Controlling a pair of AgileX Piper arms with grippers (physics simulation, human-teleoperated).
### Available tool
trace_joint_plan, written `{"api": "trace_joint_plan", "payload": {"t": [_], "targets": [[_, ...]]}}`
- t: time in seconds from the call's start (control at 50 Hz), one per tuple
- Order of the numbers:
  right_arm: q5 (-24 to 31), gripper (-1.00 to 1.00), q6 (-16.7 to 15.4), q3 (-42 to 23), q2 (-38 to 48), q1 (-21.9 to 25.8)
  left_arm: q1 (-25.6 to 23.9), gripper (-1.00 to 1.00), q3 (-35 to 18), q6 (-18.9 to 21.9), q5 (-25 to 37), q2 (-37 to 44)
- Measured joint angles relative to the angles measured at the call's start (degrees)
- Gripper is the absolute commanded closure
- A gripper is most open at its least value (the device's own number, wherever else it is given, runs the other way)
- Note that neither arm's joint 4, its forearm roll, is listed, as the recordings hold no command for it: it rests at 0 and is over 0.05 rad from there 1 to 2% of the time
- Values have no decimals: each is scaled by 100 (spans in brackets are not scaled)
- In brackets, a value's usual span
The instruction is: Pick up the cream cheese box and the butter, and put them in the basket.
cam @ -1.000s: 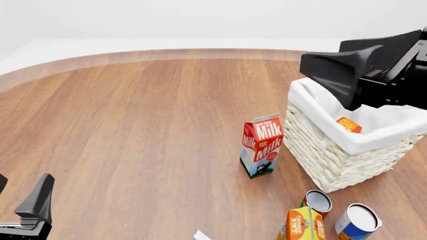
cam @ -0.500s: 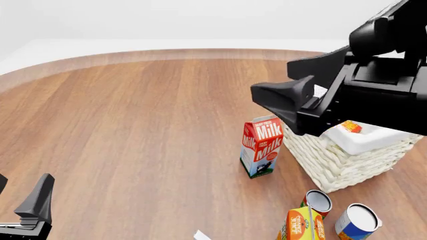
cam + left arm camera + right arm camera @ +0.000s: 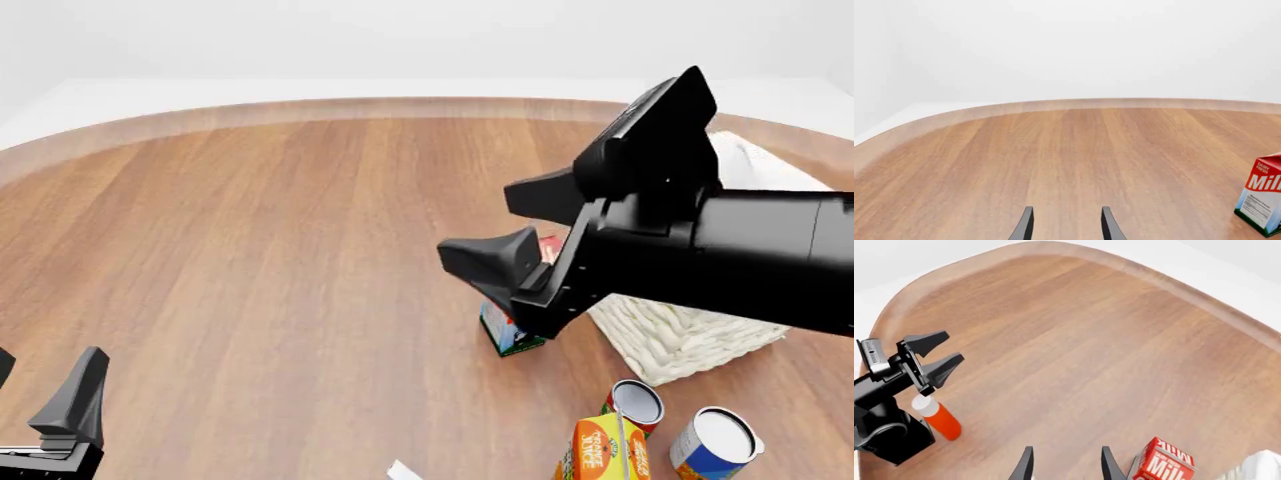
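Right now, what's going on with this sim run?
Neither arm holds anything. The right gripper, fingers open and empty, hangs above the table beside the basket, over the upright milk carton. In the front view the arm hides most of the basket, so its contents can't be confirmed. The left gripper is parked open near the table's edge beside a red bottle. Only a small whitish corner, possibly the cream cheese box, shows at the front view's lower edge.
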Motion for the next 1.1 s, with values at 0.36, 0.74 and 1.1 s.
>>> {"api": "trace_joint_plan", "payload": {"t": [0.36,0.74,1.1], "targets": [[-229,-100,144,257,307,244,0,-100,0,0,0,0],[-480,-100,316,506,592,433,0,-100,0,0,0,0],[-637,-100,413,583,960,627,0,-100,0,0,0,0]]}}
